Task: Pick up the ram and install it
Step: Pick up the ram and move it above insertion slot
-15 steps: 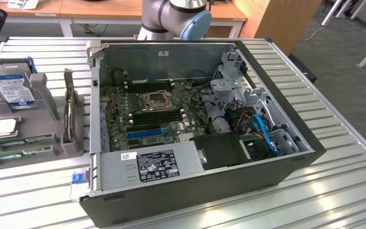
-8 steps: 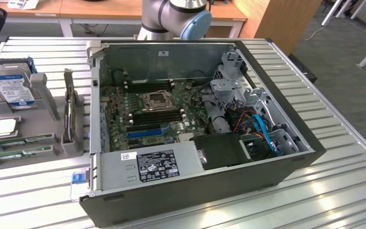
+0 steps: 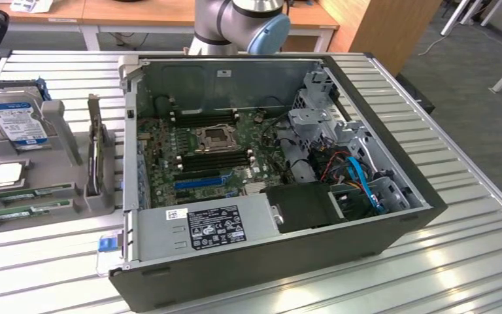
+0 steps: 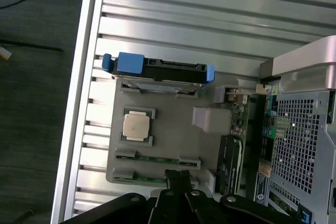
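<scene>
The ribbed metal surface (image 3: pixel 469 229), wooden desks (image 3: pixel 138 10) behind and grey carpet (image 4: pixel 37 103) beside, carries a grey tray (image 4: pixel 173 141) and the closed pincer (image 4: pixel 177 181) hangs well above the ram's height.

Body inventory, as I read it from my station.

1. Arm (image 3: pixel 225 19): one grey tubular link standing upright at the top middle of the exterior view, with a blue-capped joint (image 3: pixel 267 29) on the side toward the exterior view's right. The link runs out of the picture, so I log no further pose for it.
2. Gripper (image 4: pixel 177 176): black, seen along its length from my wrist camera. Jaws closed.
3. Fingers (image 4: pixel 171 181): two, pressed side by side, with no gap I can make out at the tips.
4. Gripper housing (image 4: pixel 126 208): broad and black, behind the fingers, with round bolt heads on both shoulders.
</scene>
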`<control>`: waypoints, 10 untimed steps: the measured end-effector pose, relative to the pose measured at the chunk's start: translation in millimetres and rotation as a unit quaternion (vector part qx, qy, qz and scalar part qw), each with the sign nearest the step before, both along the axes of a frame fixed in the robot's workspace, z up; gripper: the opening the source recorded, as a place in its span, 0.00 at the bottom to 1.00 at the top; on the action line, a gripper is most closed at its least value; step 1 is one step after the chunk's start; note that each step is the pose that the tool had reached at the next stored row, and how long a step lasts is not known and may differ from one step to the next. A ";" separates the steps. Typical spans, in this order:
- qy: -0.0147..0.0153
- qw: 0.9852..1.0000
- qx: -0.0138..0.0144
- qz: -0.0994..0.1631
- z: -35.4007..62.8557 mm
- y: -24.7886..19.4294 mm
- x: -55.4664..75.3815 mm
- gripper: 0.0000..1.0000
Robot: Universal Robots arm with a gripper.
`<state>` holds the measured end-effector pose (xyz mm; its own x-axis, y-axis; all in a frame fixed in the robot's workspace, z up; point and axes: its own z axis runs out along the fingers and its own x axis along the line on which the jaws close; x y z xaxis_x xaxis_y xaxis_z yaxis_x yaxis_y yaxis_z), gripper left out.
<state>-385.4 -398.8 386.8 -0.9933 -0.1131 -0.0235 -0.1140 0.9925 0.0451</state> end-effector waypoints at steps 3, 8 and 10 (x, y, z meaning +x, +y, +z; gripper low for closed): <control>0.000 1.000 0.000 0.008 0.0 0.0 0.0 0.10; 0.000 1.000 0.000 0.024 0.0 0.0 -0.1 0.10; 0.000 1.000 0.000 0.031 -0.1 0.0 -0.1 0.10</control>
<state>-385.5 -398.8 386.7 -0.9844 -0.1745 -0.0235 -0.1754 0.9835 0.0451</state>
